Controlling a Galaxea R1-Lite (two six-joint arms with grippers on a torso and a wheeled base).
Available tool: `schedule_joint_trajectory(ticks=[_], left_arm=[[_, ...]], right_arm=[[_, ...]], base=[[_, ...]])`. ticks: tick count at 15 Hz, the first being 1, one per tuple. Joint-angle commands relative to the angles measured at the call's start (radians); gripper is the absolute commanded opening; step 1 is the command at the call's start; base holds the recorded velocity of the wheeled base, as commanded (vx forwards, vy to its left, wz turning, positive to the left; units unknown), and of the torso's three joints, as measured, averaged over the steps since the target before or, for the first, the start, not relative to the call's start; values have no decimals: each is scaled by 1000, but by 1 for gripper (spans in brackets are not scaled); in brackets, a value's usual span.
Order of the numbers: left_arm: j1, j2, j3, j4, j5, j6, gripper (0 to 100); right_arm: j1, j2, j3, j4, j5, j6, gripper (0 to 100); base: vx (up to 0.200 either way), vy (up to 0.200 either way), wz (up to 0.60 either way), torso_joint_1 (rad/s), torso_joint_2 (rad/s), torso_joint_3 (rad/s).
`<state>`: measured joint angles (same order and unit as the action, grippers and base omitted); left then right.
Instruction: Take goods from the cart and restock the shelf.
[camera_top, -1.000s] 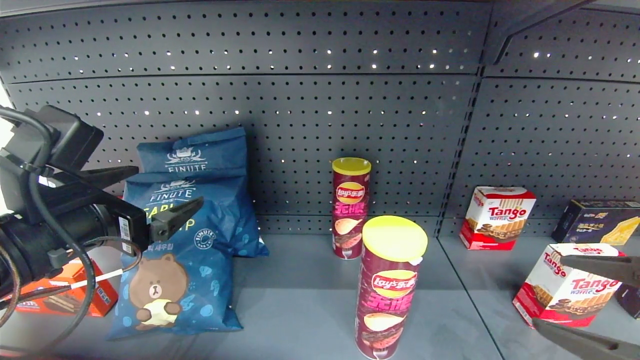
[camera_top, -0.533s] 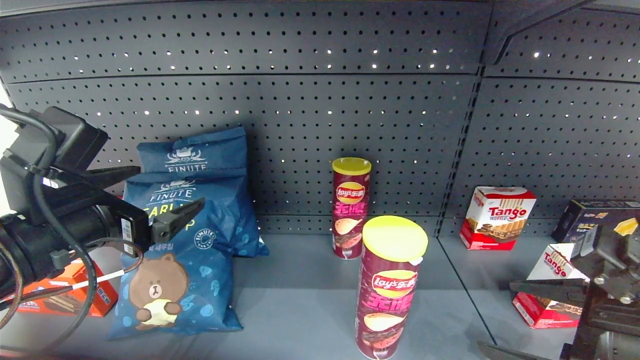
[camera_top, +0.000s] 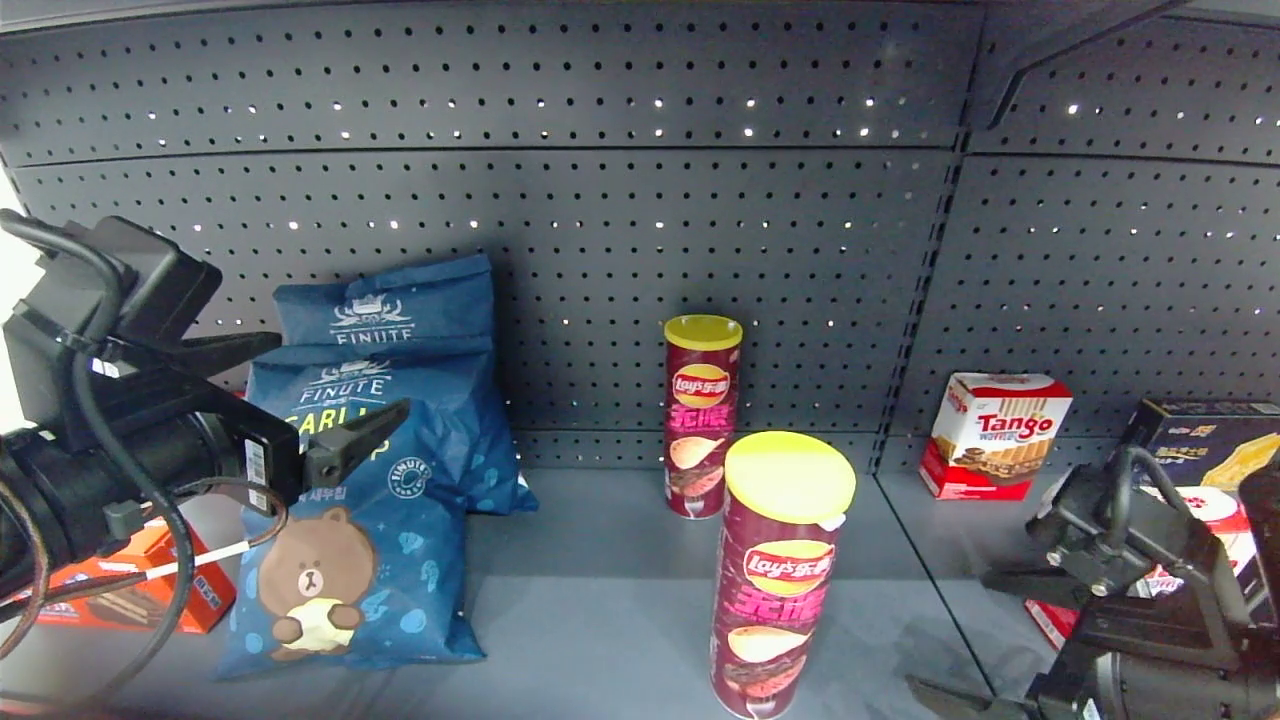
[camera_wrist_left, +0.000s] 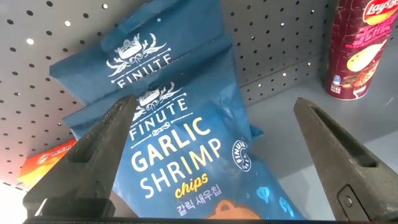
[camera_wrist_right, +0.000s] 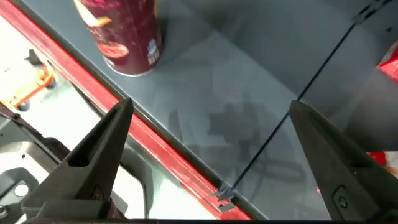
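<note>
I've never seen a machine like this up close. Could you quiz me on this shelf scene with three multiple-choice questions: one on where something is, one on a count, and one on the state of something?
1. Where is the blue bear bag relative to the yellow-lidded cans?
A) to their left
B) to their right
C) lying on top of them

2. How many yellow-lidded cans stand on the shelf?
A) one
B) two
C) four

3. What state is the left end effector in?
A) clamped on a can
B) open, holding nothing
C) shut on a box

Answers:
1 A: the bag leans at the left end, while the cans stand mid-shelf.
2 B: one can stands in front and another behind it.
3 B: its fingers stand wide apart and grip nothing.
</note>
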<state>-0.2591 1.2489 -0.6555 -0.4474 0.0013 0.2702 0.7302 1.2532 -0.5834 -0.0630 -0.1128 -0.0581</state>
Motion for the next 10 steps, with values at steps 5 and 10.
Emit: schedule_joint_trajectory(ticks=[5, 10], left_arm=[[0, 26, -6, -27, 0, 0, 100], [0, 33, -7, -28, -1, 0, 100]], right_arm=[[3, 124, -108, -1, -18, 0, 100], [34, 186, -130, -3, -38, 0, 100]], base=[[0, 0, 0, 0, 0, 0], [0, 0, 0, 0, 0, 0]])
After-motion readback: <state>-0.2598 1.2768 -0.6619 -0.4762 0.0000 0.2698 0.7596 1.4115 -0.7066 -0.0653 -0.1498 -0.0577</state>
